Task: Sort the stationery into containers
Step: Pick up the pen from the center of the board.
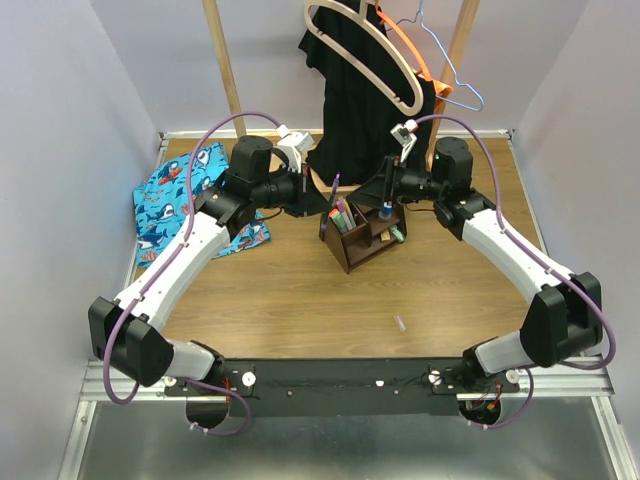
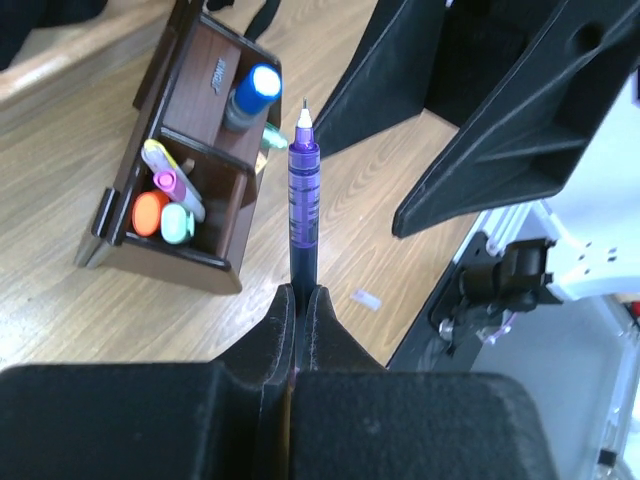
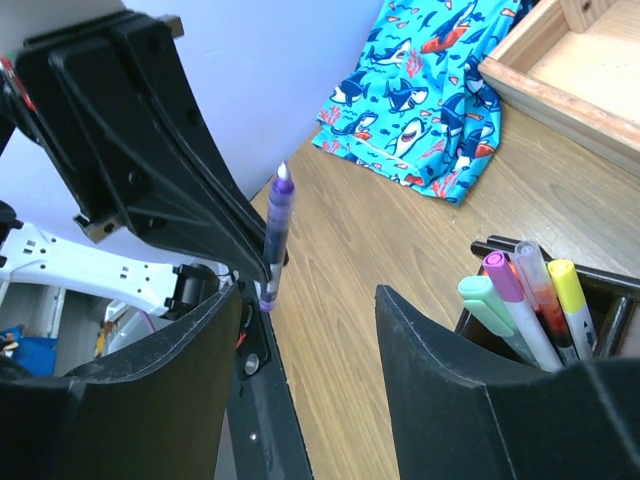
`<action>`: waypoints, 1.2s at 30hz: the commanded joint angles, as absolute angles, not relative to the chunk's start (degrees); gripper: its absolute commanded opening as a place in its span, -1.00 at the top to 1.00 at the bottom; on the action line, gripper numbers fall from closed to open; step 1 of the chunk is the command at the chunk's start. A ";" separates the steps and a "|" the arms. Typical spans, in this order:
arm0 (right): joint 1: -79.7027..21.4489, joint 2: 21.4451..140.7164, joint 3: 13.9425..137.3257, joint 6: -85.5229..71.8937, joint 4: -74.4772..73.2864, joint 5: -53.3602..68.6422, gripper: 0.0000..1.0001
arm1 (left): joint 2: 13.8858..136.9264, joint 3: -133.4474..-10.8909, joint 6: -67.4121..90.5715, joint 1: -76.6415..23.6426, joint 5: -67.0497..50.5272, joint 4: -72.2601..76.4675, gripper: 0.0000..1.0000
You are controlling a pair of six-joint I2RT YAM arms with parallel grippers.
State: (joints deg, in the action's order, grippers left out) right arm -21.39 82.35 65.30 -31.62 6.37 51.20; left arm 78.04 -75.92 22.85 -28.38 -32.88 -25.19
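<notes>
My left gripper point(image 1: 322, 192) point(image 2: 300, 292) is shut on the thin purple pen point(image 2: 303, 195), which stands tip up, above and just left of the dark brown organizer point(image 1: 352, 250) point(image 2: 215, 262). The pen also shows in the top view point(image 1: 333, 186) and the right wrist view point(image 3: 276, 232). The organizer's front slot holds an orange marker point(image 2: 150, 212), a pale green marker point(image 2: 178, 224), a pink marker point(image 2: 166, 184) and a yellow marker point(image 2: 156, 153). A blue bottle point(image 2: 255, 88) stands in another slot. My right gripper point(image 1: 386, 198) point(image 3: 308, 300) is open and empty beside the organizer.
A blue shark-patterned cloth point(image 1: 175, 200) point(image 3: 430, 90) lies at the left. The light wooden rack base point(image 3: 560, 70) and a black garment point(image 1: 360, 90) on hangers stand at the back. A small clear piece point(image 1: 399, 323) point(image 2: 366, 299) lies on the table near the front.
</notes>
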 commanded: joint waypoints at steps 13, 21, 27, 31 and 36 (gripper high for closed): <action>-24.69 86.40 68.47 -35.42 16.52 55.46 -0.30 | 78.31 -74.00 30.41 -27.33 -41.66 -16.35 1.00; -25.49 87.36 69.26 -35.86 17.23 55.02 -0.06 | 78.49 -73.56 31.20 -27.33 -42.36 -15.21 1.00; -25.49 87.71 69.43 -35.60 17.32 54.49 0.52 | 79.01 -73.74 31.73 -27.33 -42.54 -14.59 1.00; -25.49 87.54 69.26 -35.68 16.70 53.01 0.99 | 78.84 -73.48 31.82 -27.33 -42.62 -14.24 1.00; -25.49 87.01 69.08 -36.39 17.40 52.21 0.99 | 77.96 -71.72 32.26 -27.33 -43.60 -13.45 0.39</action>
State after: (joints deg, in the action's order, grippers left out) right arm -25.15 87.00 68.10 -36.71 16.05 53.67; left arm 78.81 -73.25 30.92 -27.33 -40.95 -15.29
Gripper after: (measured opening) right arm 0.047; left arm 0.121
